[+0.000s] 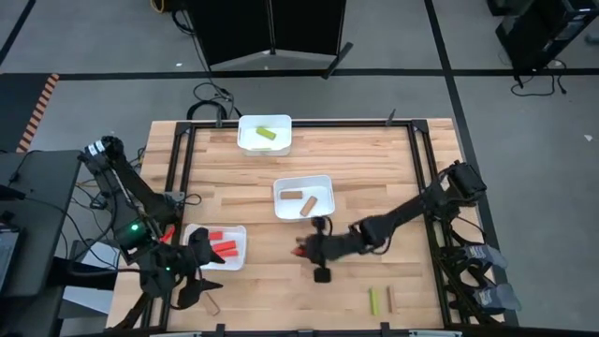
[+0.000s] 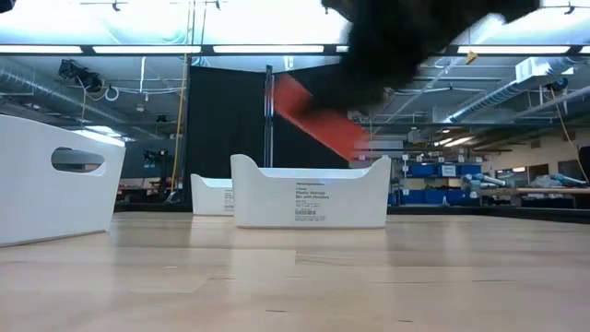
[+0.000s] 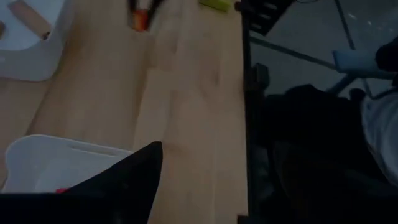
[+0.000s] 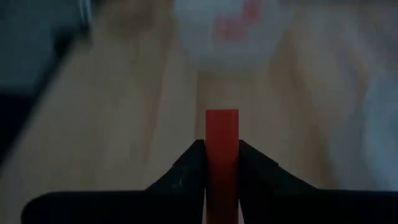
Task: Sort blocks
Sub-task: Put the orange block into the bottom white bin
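Jaws of my right gripper [image 4: 222,163] are clamping a red block [image 4: 222,149] near its end, holding it clear of the bench [image 1: 281,290] toward the middle of the near edge. I judge I am carrying it to the red tray [image 1: 239,245] by the left edge, so I am keeping the grip square and the block tilted until it is over the rim. My left gripper [image 1: 192,271] is waiting beside that tray, jaws spread and holding nothing. Pale wood planks are carrying three white trays; a workshop with shelving is showing behind.
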